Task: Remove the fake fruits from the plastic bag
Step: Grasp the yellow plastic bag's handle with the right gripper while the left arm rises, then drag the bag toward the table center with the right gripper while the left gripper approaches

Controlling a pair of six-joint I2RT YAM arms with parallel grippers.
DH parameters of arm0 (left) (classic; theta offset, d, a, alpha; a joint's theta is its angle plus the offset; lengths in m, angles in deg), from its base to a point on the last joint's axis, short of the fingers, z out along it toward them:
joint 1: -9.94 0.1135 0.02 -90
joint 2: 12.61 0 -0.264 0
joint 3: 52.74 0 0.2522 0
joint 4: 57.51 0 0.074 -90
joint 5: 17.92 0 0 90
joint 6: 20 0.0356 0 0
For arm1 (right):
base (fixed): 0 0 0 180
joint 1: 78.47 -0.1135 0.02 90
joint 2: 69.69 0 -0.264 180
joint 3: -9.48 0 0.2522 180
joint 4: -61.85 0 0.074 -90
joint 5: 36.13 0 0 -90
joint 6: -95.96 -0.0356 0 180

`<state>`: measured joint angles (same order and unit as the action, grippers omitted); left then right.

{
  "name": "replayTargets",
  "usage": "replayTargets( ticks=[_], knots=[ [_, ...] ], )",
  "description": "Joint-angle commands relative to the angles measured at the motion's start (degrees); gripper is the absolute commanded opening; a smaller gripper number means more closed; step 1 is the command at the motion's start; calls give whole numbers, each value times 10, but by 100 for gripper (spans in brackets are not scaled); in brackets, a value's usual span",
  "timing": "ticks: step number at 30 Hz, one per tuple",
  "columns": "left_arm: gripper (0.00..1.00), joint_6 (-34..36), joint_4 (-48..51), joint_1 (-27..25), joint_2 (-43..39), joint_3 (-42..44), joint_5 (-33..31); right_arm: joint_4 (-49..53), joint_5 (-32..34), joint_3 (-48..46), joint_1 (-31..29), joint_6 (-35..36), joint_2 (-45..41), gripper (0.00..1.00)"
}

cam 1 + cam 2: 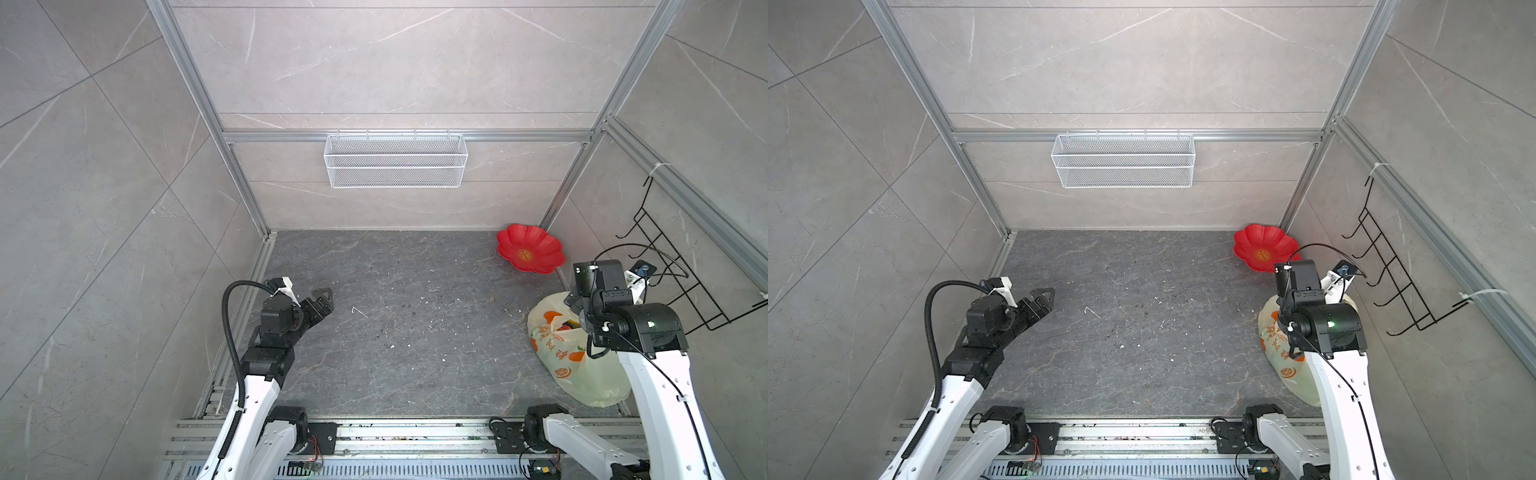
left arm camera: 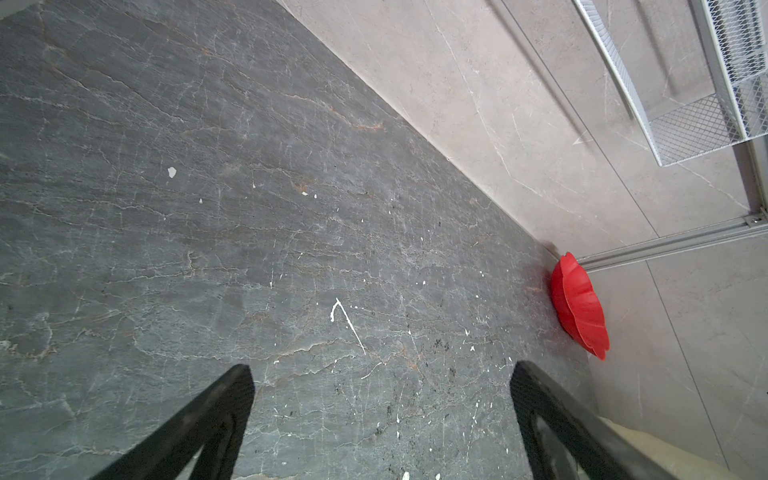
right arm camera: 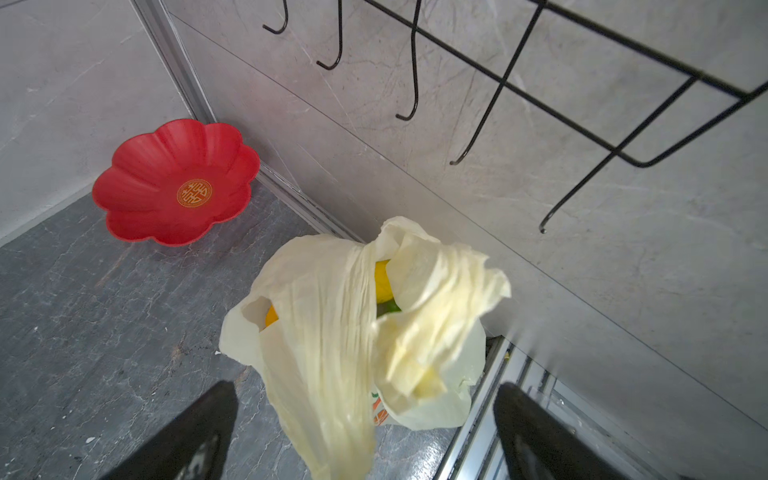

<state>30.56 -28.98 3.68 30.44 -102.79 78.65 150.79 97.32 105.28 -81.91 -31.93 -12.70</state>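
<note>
Tabletop (image 1: pixel 395 332) of dark veined stone bears plastic bag (image 1: pixel 582 374) beside pale wall (image 1: pixel 739 395)

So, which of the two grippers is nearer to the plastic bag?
The right gripper: it hangs open directly over the plastic bag. The left gripper, also open, is over the grey floor on the opposite side, well away from the bag.
</note>
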Motion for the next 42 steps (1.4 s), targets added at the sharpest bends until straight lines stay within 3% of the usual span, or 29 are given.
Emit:
replayTargets(
  ticks=[1,5,8,14,19,24,32,38,42],
  knots=[
    [100,12,-7,-3,-6,0,3,-45,-49,-19,32,39,3,96],
    [100,11,-8,-3,-5,-1,4,-80,-96,-42,76,65,16,88],
    [100,11,-8,-3,-5,-1,4,-102,-115,-53,96,76,25,76],
    [100,9,-6,-3,6,-4,6,-110,-145,-58,98,87,41,36],
    [100,6,-2,-4,30,-23,27,-112,-182,-58,87,103,36,9],
    [100,3,6,-11,59,-42,48,-96,-177,-39,14,92,40,3],
    [100,15,36,-58,88,-73,32,-53,-114,50,-182,44,105,0],
    [100,23,60,-68,80,-83,16,-53,-87,134,-315,29,194,0],
    [100,24,73,-69,65,-80,-5,-55,-71,241,-403,41,295,0]
  ],
)
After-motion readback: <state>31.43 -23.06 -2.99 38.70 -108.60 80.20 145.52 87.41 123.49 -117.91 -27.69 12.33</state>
